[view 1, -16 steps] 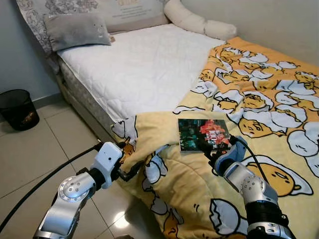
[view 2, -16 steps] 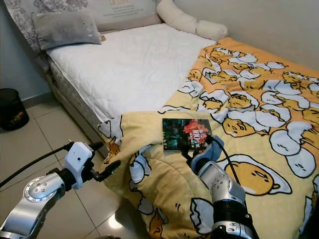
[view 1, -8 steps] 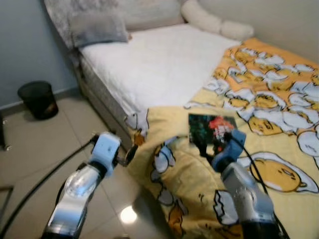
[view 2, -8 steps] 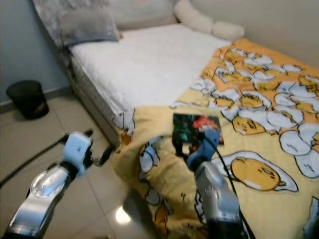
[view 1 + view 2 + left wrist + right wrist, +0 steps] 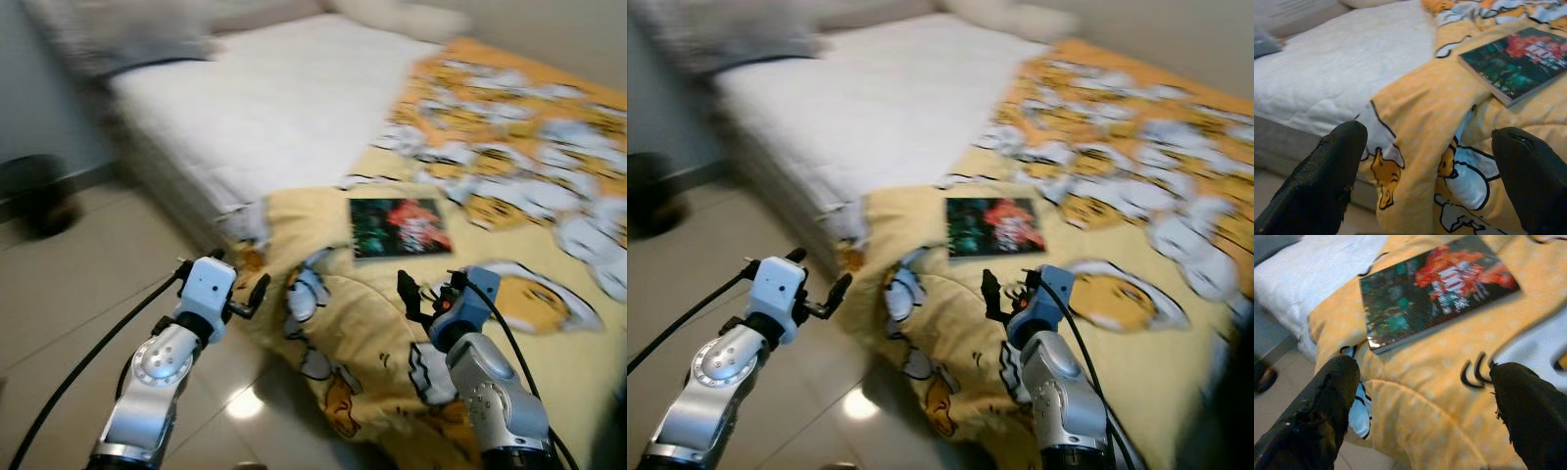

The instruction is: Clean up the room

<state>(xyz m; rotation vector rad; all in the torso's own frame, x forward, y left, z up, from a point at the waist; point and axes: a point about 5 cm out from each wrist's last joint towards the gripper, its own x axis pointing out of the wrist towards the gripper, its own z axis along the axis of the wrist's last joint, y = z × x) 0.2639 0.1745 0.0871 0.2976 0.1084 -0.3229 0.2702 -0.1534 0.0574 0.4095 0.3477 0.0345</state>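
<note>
Fingers (image 5: pixel 1327 416) spread on both my grippers, right gripper (image 5: pixel 423 291) just short of the dark glossy-covered book (image 5: pixel 397 226) on the yellow egg-print blanket (image 5: pixel 372 323).

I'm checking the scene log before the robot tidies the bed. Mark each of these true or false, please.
1. The book lies flat on the yellow blanket. True.
2. The right gripper is shut on the book. False: its fingers are open, short of the book.
3. The left gripper holds the blanket. False: it is open, holding nothing.
4. Part of the white mattress is uncovered. True.
5. The blanket's corner hangs over the bed's edge. True.
</note>
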